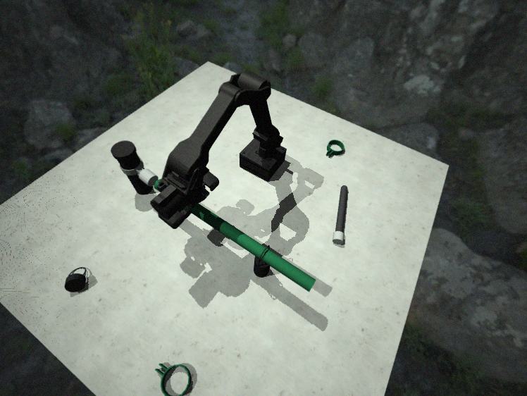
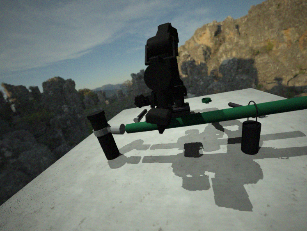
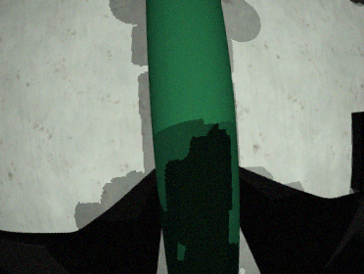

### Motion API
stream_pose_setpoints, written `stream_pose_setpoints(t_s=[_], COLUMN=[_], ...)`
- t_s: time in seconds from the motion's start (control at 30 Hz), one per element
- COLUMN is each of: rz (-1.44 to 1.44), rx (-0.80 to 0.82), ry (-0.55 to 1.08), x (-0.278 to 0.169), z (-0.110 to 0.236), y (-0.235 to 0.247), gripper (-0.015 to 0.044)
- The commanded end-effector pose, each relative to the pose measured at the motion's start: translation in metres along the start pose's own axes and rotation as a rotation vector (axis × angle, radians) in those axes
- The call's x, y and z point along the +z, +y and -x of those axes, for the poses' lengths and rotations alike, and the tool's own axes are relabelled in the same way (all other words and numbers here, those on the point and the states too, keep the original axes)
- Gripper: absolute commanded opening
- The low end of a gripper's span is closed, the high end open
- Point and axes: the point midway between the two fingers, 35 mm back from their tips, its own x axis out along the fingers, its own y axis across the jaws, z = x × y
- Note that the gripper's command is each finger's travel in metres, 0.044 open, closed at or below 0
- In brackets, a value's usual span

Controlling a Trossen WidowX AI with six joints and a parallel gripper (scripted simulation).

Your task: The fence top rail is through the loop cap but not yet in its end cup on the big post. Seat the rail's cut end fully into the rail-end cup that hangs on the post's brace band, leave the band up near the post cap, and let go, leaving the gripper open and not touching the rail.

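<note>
The gripper (image 2: 160,129) is clamped on the green top rail (image 2: 223,114) near its cut end, left of frame centre in the exterior view. The rail runs through the loop cap (image 2: 253,109) on the short post at right. Its cut end sits at the mouth of the grey rail-end cup (image 2: 117,129); insertion depth cannot be judged. The brace band (image 2: 101,131) sits partway down the leaning big post (image 2: 105,139).

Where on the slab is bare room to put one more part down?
Widest bare patch: front slab, bordered by the loose black cap, the green ring and the green rail. Crowded: around the big post, rail-end cup and gripper clamping the rail.
</note>
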Motion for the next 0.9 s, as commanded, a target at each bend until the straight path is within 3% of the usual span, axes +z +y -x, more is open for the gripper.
stream_pose_setpoints(t_s=[0.0,0.87], rz=[-0.003,0.002], rx=[0.007,0.000], ry=[-0.002,-0.001], x=[0.004,0.023], z=[0.003,-0.005], y=[0.003,0.001], gripper=[0.0000,0.0000])
